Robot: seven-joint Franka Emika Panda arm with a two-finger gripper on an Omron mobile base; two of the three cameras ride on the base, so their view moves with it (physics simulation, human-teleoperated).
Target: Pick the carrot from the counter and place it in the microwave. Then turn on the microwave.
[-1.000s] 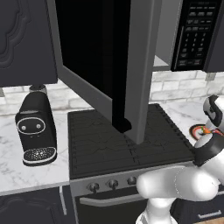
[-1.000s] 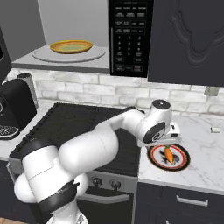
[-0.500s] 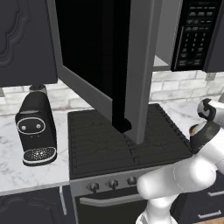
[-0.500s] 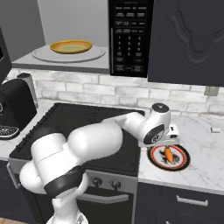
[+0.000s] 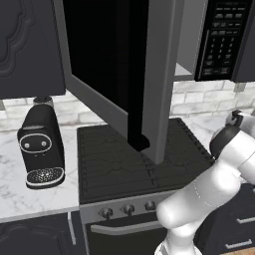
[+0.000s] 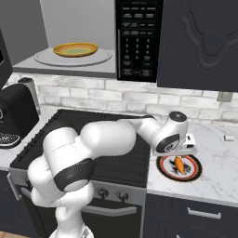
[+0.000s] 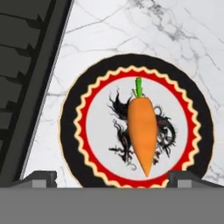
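Marble counter (image 7: pixel 175 39) lying bare beyond and to the right of the plate (image 7: pixel 70 131), stovetop (image 7: pixel 22 78) edge close on the left. Carrot (image 7: pixel 142 133) on the plate's middle, between and just ahead of the spread, empty fingers (image 7: pixel 41 178), green end pointing away. Microwave (image 6: pixel 79 42) standing open, up and left.

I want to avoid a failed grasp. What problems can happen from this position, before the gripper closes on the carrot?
1. The carrot lies on a plate, so the open gripper could press the plate or push the carrot aside and make it roll.
2. The plate sits close to the stovetop edge; a fingertip might catch it.
3. The microwave already holds a yellow dish, leaving little room.
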